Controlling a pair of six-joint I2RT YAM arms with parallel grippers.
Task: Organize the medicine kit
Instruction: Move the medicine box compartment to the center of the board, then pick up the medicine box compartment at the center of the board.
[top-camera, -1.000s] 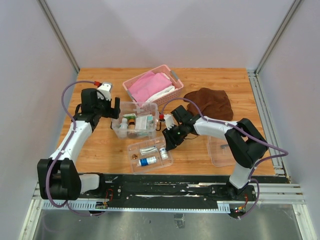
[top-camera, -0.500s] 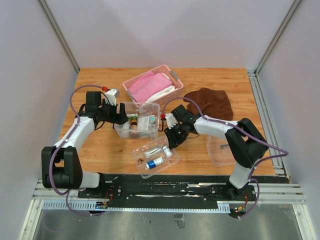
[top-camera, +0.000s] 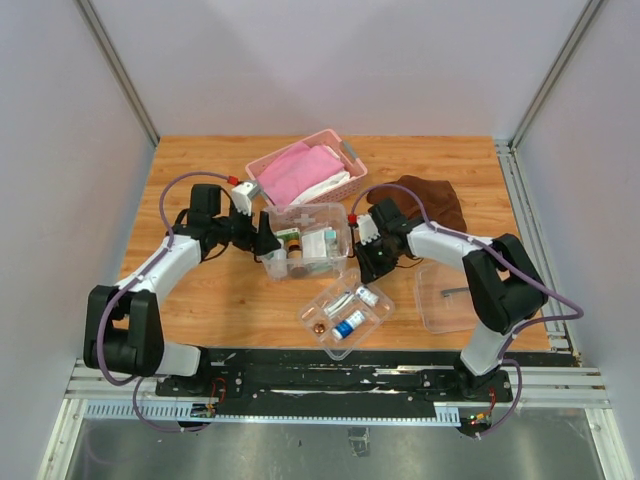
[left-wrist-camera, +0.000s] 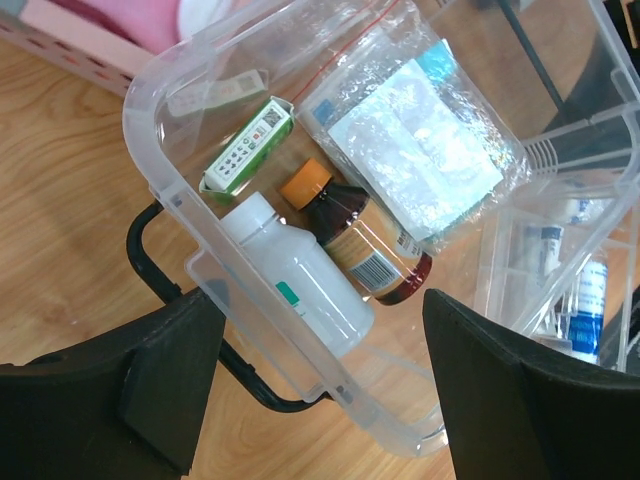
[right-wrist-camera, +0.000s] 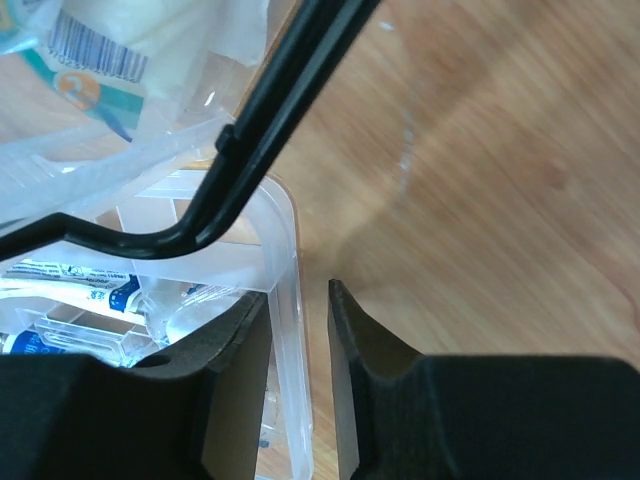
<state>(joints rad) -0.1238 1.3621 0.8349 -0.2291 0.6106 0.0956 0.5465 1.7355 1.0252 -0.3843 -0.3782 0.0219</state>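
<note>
Clear box (top-camera: 305, 238) at centre of counter (top-camera: 200, 290), holding white bottle (left-wrist-camera: 300, 285), brown bottle (left-wrist-camera: 365, 250), green packet (left-wrist-camera: 250, 150), zip bag (left-wrist-camera: 410, 150). Left hand (left-wrist-camera: 320, 325) open, fingers wide apart either side of box's handled end. Divided tray (top-camera: 345, 312) askew between box and near edge. Right hand (right-wrist-camera: 297, 295) open over tray rim. Lid (top-camera: 440, 305) toward near right corner. Pink basket (top-camera: 305, 172) by far edge.

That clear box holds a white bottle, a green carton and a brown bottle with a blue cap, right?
Not quite. The brown bottle has an orange cap, not a blue one; the left wrist view shows it. It does lie in the clear box with the white bottle and green carton.
</note>
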